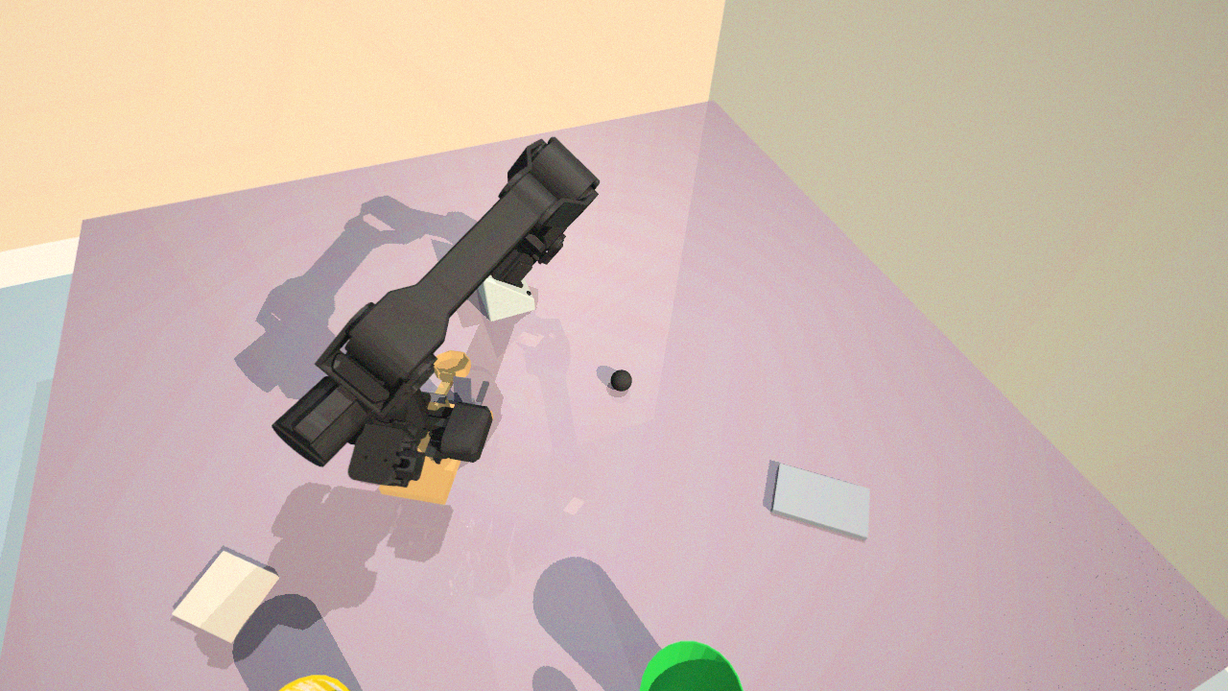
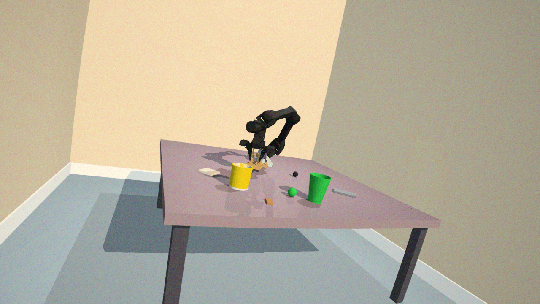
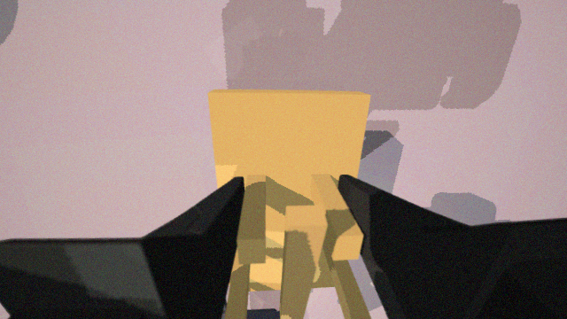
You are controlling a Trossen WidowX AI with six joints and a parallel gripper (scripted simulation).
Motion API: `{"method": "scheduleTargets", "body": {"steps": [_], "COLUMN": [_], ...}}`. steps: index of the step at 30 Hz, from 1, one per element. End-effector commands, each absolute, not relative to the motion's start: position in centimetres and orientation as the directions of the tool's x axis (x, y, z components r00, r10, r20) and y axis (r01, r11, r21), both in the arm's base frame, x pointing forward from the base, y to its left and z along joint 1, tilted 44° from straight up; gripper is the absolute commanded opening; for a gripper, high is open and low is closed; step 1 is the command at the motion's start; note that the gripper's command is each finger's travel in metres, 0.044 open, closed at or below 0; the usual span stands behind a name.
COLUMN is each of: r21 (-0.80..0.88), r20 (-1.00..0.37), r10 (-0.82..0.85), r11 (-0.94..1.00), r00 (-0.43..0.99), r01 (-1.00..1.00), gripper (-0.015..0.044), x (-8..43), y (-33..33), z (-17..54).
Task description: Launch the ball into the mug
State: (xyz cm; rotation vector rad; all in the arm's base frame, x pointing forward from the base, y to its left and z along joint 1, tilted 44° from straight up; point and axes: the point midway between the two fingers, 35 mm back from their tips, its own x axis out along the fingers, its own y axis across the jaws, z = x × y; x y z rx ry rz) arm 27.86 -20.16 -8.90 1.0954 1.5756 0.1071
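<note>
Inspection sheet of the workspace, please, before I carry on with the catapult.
Surface: pinkish table, speckled near one corner
Catapult: upright, held just above table
Yellow mug: upright
Balls: black, green, both on table
Clutter: green cup, cream block, grey block, small orange block
Gripper: shut on catapult
Cables: nothing seen
Surroundings: plain walls, blue-grey floor
</note>
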Motion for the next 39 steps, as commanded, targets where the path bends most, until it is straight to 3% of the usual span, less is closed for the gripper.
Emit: {"method": "scheduleTargets", "body": {"steps": [1,30,39], "r21": [0.595,0.595,0.595], "r20": [-0.73,-0.729,-0.729], "r10": [0.677,0.678,0.678], "r11": [0.56,0.565,0.565], "r00": [0.096,0.089,0.089], "r01": [0.577,0.572,0.572], "gripper": [0.0,0.0,0.0236], "x": [27.9,28.2,28.2], "y": [-20.0,-17.5,-17.5], "z": [-9.2,-11.7,-11.7]}}
